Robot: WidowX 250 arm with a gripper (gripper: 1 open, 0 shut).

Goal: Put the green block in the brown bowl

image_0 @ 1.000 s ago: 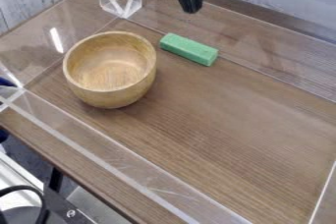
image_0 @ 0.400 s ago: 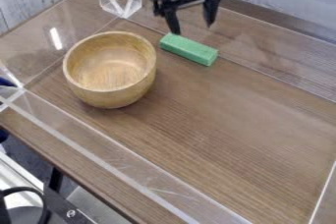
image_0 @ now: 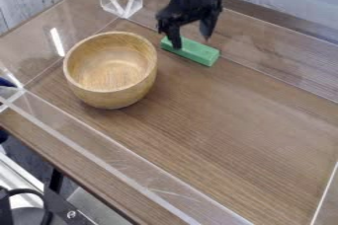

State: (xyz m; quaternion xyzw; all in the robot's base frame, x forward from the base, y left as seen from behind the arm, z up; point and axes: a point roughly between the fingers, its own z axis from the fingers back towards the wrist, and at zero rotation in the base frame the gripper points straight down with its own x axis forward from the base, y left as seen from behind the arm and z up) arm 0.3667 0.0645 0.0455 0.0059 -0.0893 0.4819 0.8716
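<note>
The green block [image_0: 196, 50] lies flat on the wooden table, to the right of the brown bowl [image_0: 111, 68] and a little farther back. My gripper [image_0: 187, 33] hangs straight over the block's left end, jaws open, one finger on each side of that end. Its fingertips are down close to the block, and whether they touch it I cannot tell. The arm's dark body hides part of the block's left end. The bowl stands upright with nothing inside it.
Low clear acrylic walls [image_0: 79, 145] ring the tabletop. A small clear acrylic stand [image_0: 119, 0] sits at the back left, behind the bowl. Bare wooden tabletop [image_0: 224, 120] stretches to the front and right of the block.
The gripper came down from the top edge of the view onto the block's left end, and its jaws went from shut to open. Block and bowl have not moved.
</note>
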